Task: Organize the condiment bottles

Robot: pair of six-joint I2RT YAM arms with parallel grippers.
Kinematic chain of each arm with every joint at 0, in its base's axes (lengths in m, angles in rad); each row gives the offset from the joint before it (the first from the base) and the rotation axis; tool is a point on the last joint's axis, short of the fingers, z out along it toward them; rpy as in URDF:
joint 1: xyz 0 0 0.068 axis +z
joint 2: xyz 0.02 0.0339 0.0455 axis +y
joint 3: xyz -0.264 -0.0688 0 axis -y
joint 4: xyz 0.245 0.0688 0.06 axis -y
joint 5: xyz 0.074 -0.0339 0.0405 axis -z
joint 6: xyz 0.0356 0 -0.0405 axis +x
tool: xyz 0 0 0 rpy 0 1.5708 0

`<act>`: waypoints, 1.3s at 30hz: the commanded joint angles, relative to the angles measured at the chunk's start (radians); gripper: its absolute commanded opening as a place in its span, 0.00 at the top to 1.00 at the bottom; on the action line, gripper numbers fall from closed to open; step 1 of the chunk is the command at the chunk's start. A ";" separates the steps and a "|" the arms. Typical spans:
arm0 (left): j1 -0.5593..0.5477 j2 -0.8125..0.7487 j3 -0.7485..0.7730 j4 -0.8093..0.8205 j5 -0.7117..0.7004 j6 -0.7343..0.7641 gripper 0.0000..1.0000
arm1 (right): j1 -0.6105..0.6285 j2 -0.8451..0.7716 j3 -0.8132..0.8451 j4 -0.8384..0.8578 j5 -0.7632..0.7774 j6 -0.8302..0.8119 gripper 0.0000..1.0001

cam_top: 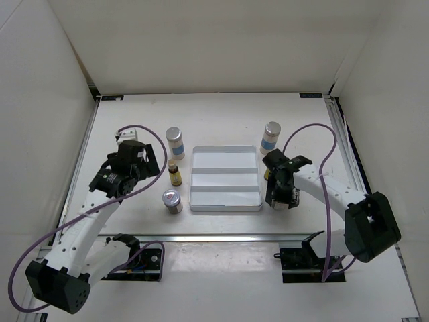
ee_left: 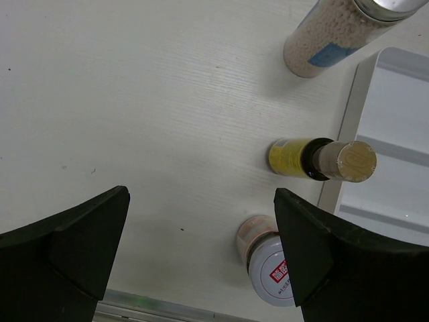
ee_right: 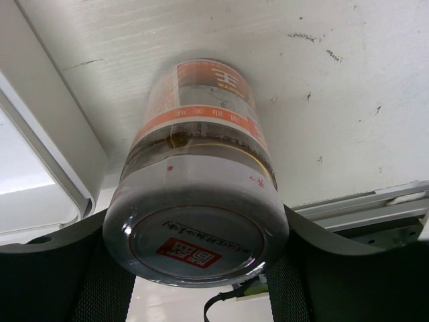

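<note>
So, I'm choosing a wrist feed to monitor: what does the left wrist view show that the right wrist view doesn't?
Only left wrist: the open, empty left gripper, plus a blue-banded white bottle, a yellow bottle and a silver-lidded jar. Only right wrist: the right gripper closed around a second silver-lidded jar, red mark on its lid. Both: the white tray rim and the table.

The right gripper hides the silver-lidded jar from the top view.

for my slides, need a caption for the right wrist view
Short clear jar with red-marked silver lid standing between the black fingers of the right claw, beside the white tray.
</note>
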 commanded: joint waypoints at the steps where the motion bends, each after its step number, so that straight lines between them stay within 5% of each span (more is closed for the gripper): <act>1: -0.004 -0.016 -0.009 0.021 0.017 0.011 0.00 | 0.029 0.012 0.048 -0.039 0.065 0.022 0.87; 7: -0.004 -0.007 -0.019 0.021 0.017 0.024 0.00 | 0.049 -0.006 0.085 -0.072 0.111 0.022 1.00; 16: -0.004 -0.007 -0.032 0.040 0.017 0.045 0.00 | 0.123 -0.178 0.208 -0.169 0.205 0.036 1.00; 21: -0.004 0.004 -0.041 0.072 0.039 0.045 0.00 | 0.186 -0.214 0.239 -0.063 0.098 -0.064 1.00; 39: -0.004 -0.111 -0.089 0.092 -0.003 0.048 0.00 | 0.346 0.133 0.219 0.173 0.025 -0.061 1.00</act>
